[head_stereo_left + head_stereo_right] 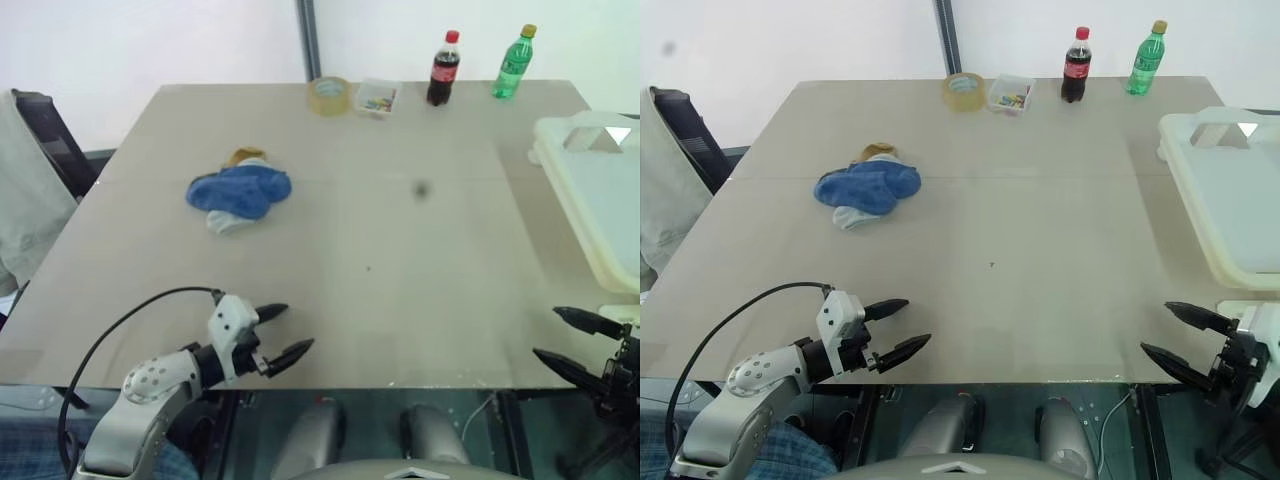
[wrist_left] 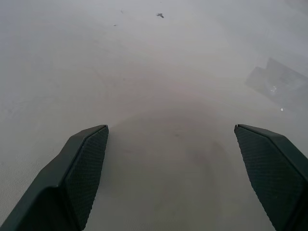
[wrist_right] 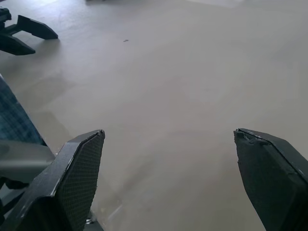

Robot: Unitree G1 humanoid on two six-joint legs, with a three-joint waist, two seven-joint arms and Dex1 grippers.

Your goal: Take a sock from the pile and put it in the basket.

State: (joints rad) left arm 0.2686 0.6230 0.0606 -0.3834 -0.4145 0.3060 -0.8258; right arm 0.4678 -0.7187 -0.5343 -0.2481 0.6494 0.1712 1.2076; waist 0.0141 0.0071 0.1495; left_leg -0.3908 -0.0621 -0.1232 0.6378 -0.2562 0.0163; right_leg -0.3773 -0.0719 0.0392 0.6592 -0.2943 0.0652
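So the left gripper [image 1: 283, 335], two black fingers spread wide with nothing in them, sits over the near edge of the beige table [image 1: 400, 260]. The pile [image 1: 238, 192], a soft heap of blue, pale grey and mustard socks, lies well ahead of it on the left half. I'd come down over the blue top sock and pinch just that one layer. Over on the right, the right gripper [image 1: 1185, 335] is spread and empty too, near the cream-white plastic rectangular basket [image 1: 600, 225] at the table's right edge.
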